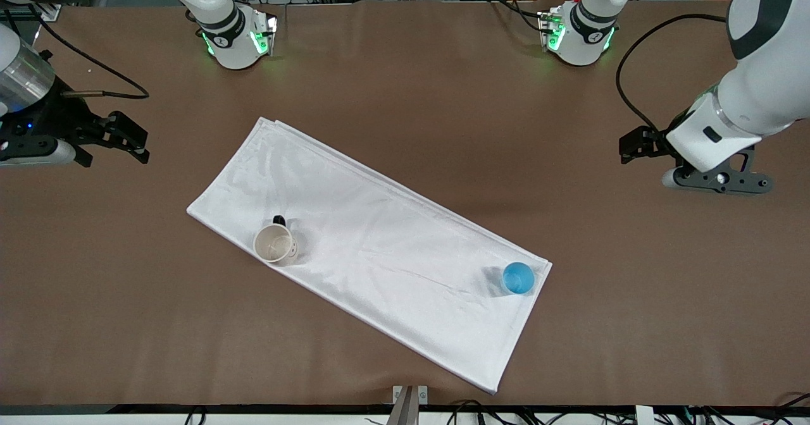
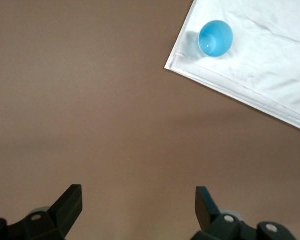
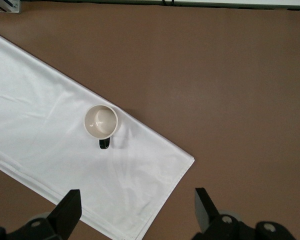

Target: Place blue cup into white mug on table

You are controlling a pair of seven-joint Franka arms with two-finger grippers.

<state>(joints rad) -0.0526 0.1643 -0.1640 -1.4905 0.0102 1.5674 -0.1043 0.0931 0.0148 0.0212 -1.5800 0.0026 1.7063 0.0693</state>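
Observation:
The blue cup (image 1: 518, 278) stands upright on a white cloth (image 1: 380, 254), at the cloth's corner toward the left arm's end of the table (image 1: 443, 96). The white mug (image 1: 275, 243) stands upright with its black handle, near the cloth's edge toward the right arm's end. My left gripper (image 1: 635, 145) is open and empty over bare table, apart from the cup; its wrist view shows the cup (image 2: 215, 38) well ahead of the gripper (image 2: 138, 197). My right gripper (image 1: 136, 140) is open and empty over bare table; its wrist view shows the mug (image 3: 101, 121) ahead of the gripper (image 3: 137, 200).
The cloth lies diagonally across the middle of the table and also shows in both wrist views (image 2: 270, 65) (image 3: 40, 130). A small metal bracket (image 1: 410, 396) sits at the table's edge nearest the front camera. Both arm bases stand along the table's edge farthest from that camera.

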